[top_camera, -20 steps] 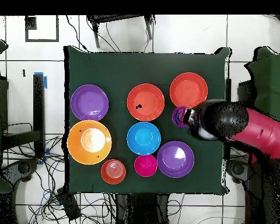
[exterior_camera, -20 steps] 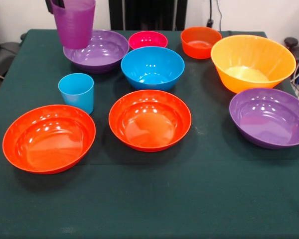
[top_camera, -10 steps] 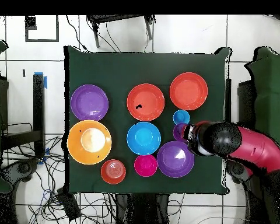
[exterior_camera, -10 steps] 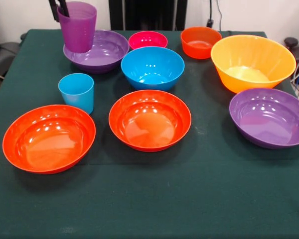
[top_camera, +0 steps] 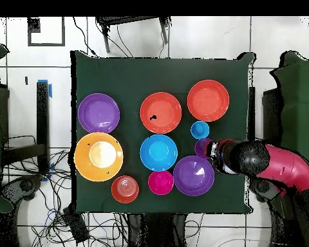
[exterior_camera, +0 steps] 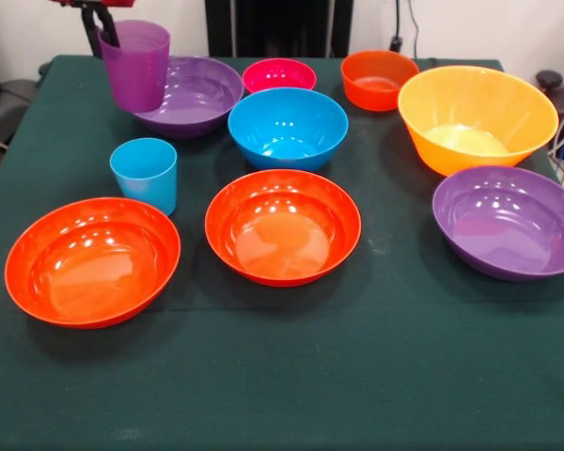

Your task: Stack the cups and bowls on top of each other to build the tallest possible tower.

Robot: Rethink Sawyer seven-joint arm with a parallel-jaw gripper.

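1. In the front view we see the gripper (exterior_camera: pixel 106 28) clamped on the rim of the purple cup (exterior_camera: pixel 134 66), holding it off the green table (exterior_camera: pixel 376 376), in front of the left edge of a wide purple bowl (exterior_camera: pixel 193 92).
2. The light blue cup (exterior_camera: pixel 145 173) stands apart, just behind an orange-red bowl (exterior_camera: pixel 92 260); nothing is stacked.
3. From overhead we find the arm (top_camera: pixel 273 164) covering most of the purple cup (top_camera: pixel 200 147), which sits between the light blue cup (top_camera: pixel 199 129) and the purple bowl (top_camera: pixel 193 175).
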